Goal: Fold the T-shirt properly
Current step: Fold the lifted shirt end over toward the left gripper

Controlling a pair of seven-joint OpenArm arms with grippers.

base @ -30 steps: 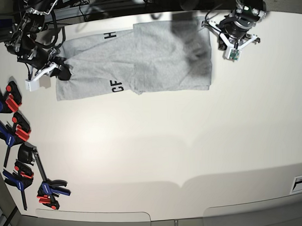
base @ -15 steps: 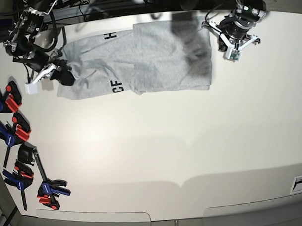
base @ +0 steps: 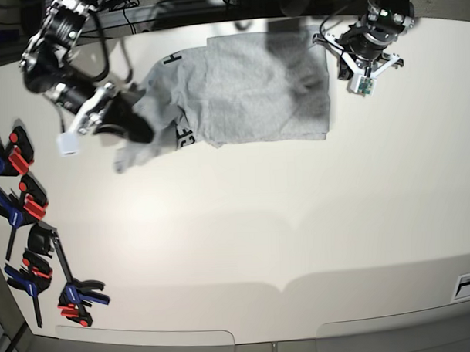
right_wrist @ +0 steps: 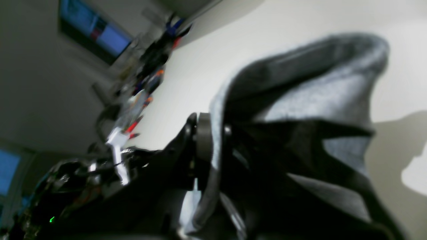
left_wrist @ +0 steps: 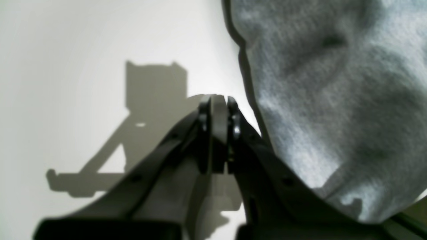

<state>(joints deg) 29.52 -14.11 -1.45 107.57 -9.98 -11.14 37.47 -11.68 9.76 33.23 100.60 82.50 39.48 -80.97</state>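
The light grey T-shirt (base: 255, 86) lies at the far side of the white table (base: 260, 221), black lettering (base: 184, 136) showing near its left part. My right gripper (base: 136, 121), on the left in the base view, is shut on the shirt's left edge and holds it lifted and bunched. In the right wrist view the grey cloth (right_wrist: 317, 93) is pinched between the fingers of that gripper (right_wrist: 213, 143). My left gripper (base: 354, 48) hovers beside the shirt's right edge. In the left wrist view it (left_wrist: 217, 110) is shut and empty, with cloth (left_wrist: 333, 100) just to its right.
Several blue, red and black clamps (base: 23, 203) lie along the table's left edge, with more (base: 73, 297) near the front left corner. Cables and dark equipment run behind the table's far edge.
My right gripper has lifted the shirt's left edge and carried it to the right, bunching the cloth over the lettering. The left arm has not moved.
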